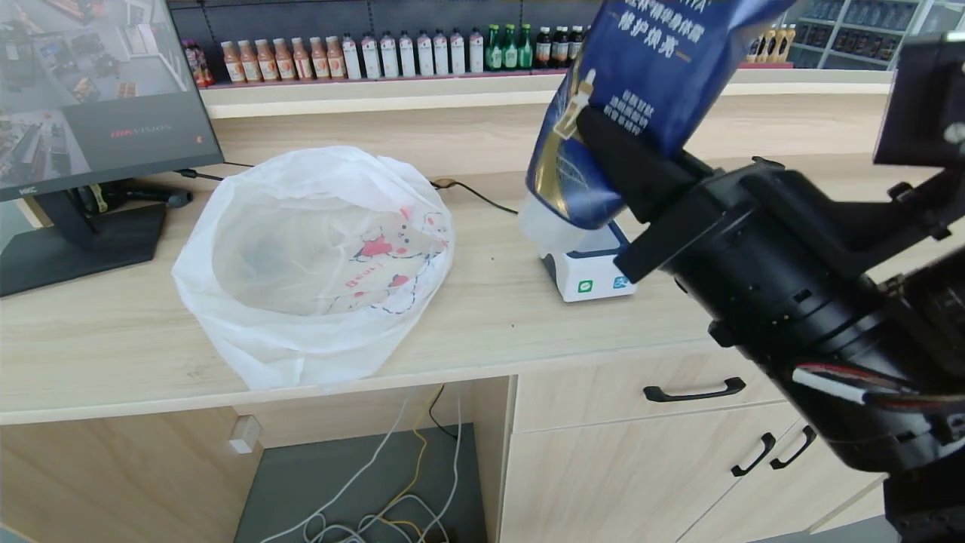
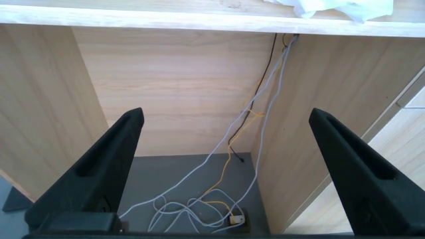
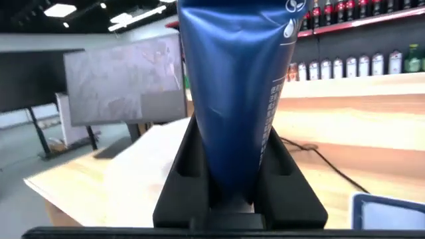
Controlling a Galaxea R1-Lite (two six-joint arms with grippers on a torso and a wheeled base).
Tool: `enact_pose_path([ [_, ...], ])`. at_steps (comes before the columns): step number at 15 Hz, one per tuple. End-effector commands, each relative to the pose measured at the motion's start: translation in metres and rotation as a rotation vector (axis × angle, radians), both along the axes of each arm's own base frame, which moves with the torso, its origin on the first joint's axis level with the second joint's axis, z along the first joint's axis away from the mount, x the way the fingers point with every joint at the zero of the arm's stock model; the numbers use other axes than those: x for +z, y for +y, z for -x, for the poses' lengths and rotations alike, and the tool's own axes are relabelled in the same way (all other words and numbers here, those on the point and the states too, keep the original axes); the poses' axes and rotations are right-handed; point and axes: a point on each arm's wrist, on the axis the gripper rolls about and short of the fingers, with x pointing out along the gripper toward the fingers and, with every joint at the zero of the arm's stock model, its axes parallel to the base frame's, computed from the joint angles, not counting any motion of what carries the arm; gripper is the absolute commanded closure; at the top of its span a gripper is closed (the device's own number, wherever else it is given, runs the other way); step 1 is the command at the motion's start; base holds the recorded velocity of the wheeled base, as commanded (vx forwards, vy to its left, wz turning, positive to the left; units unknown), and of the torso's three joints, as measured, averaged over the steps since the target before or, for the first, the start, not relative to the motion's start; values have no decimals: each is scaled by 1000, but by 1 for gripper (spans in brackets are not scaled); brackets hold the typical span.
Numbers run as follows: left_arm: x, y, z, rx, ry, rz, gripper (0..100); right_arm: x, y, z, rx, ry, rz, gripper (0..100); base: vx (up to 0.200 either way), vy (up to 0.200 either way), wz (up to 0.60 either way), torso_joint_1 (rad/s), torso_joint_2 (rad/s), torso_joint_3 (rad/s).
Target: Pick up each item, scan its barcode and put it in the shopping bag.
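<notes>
The right gripper (image 1: 633,173) is clamped on the dark blue squeeze tube with white print (image 1: 641,83). Its black fingers (image 3: 189,153) press against both sides of the tube body (image 3: 232,66). The tube is held tilted in the air, with its translucent white cap (image 1: 546,226) at the low end. The cap hangs directly above the small white scanner box with blue trim (image 1: 592,279), which stands on the light wooden counter (image 1: 490,317). Whether cap and scanner touch cannot be determined. The white translucent plastic shopping bag with red and blue cartoon print (image 1: 317,264) sits open on the counter to the left of the scanner, well apart from the tube. The left gripper (image 2: 226,119) is positioned at about counter level. Its two black fingers (image 2: 106,172) are spread wide and hold nothing. It faces the recess under the counter, where white and yellow cables (image 2: 219,192) hang and coil on the floor. A black monitor (image 1: 90,83) stands at the left end of the counter. A row of bottles (image 1: 392,54) lines the shelf behind.
</notes>
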Motion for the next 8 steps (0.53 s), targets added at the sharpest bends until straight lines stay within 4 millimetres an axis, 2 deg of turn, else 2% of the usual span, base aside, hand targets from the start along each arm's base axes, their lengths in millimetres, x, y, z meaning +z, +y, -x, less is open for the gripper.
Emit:
enact_pose_path([
  [1, 0, 0, 0, 1, 0, 0, 0, -23, -15, -5, -86, 9, 90, 100, 0, 0, 0, 0, 0, 0],
  [4, 0, 0, 0, 0, 0, -1, 0, -31, -28, -24, -172, 29, 114, 100, 0, 0, 0, 0, 0, 0],
  [8, 0, 0, 0, 1, 0, 3, 0, -34, -23, -33, -245, 40, 125, 100, 0, 0, 0, 0, 0, 0],
])
